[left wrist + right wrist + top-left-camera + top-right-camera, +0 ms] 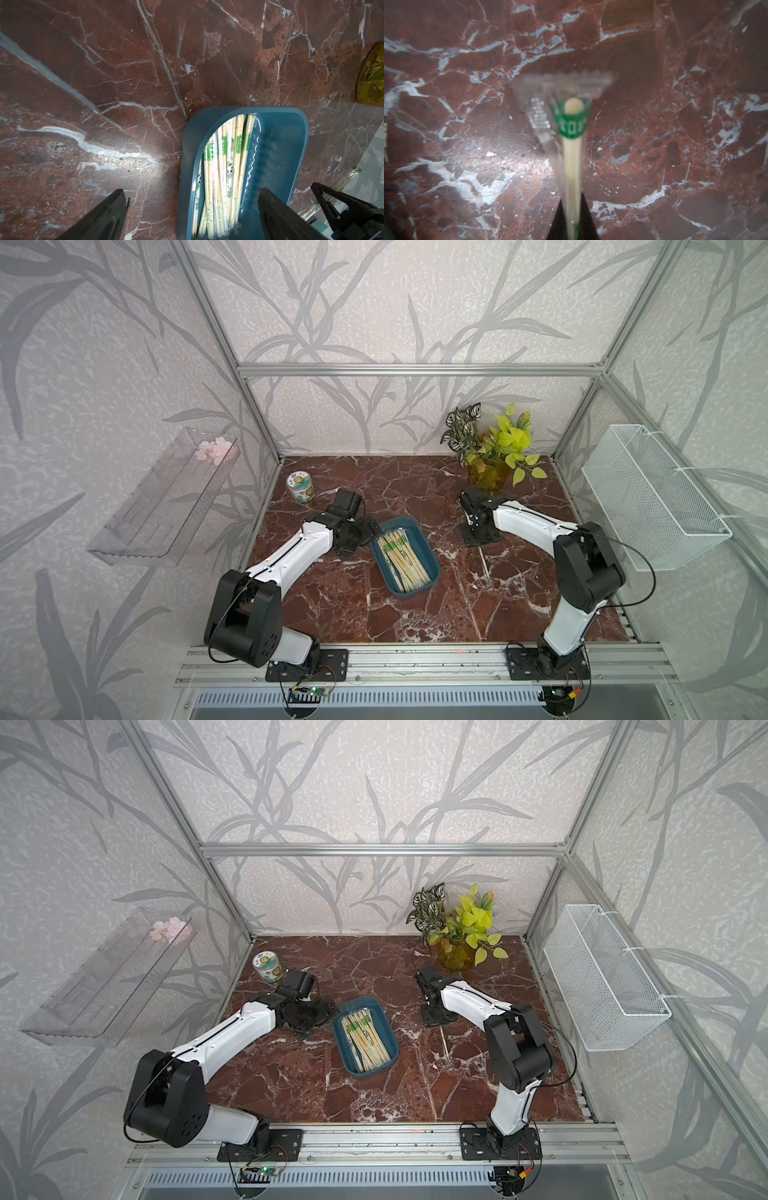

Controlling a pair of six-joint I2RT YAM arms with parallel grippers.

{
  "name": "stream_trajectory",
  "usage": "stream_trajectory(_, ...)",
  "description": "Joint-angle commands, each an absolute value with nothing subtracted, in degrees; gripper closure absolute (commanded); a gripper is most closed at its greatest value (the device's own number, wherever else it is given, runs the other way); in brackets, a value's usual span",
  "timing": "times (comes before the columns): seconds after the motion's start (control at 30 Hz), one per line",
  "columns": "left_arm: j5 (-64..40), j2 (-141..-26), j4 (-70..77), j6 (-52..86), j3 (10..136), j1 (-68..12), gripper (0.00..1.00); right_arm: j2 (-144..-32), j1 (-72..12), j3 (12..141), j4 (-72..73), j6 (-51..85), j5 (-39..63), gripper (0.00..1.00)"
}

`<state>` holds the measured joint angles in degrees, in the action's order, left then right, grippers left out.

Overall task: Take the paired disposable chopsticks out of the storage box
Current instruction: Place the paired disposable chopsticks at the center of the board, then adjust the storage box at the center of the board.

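Box: the storage box (pixel 397 526), a dark teal tray, sits mid-worktop (pixel 415 489) with the paired disposable chopsticks (pixel 405 560) bundled inside in clear wrappers.
Right side: the right hand (pixel 571 207) is clamped on one wrapped pair (pixel 572 162), out of the box and over bare worktop.
Left side: the left hand (pixel 192 189) is spread wide across the box wall, one finger inside and one outside.
Writing: white characters on a green band, too blurred to read.
Far edge: a labelled jar (pixel 300 486) and a potted plant (pixel 494 448).

The red-brown marble worktop (pixel 332 614) is carrying three things. The teal storage box (pixel 411 590) is sitting mid-surface, a small tin (pixel 300 487) and a plant vase (pixel 490 475) are standing toward the back.
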<state>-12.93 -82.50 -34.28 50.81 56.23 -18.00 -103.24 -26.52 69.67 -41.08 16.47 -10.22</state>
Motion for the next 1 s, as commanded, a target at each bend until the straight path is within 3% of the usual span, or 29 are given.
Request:
stream_trajectory(0.0,-11.76,-82.96,-34.58,51.08,56.09,-18.19,0.01,-104.1,-26.28,68.92,-40.21,17.64,-13.1,0.9)
stream_trajectory(0.4,-11.98,-84.79,-34.04,50.12,56.16,-18.23,0.01,-101.6,-26.28,68.5,-40.82,19.77,-10.29,0.56)
stream_trajectory(0.67,-12.98,-88.6,-32.72,49.57,58.64,-18.28,0.01,-100.09,-27.55,69.38,-40.65,21.59,-1.94,0.53)
stream_trajectory(0.97,-14.97,-93.19,-31.21,49.66,62.45,-18.63,0.01,-105.32,-36.04,73.24,-40.86,24.9,1.59,0.53)
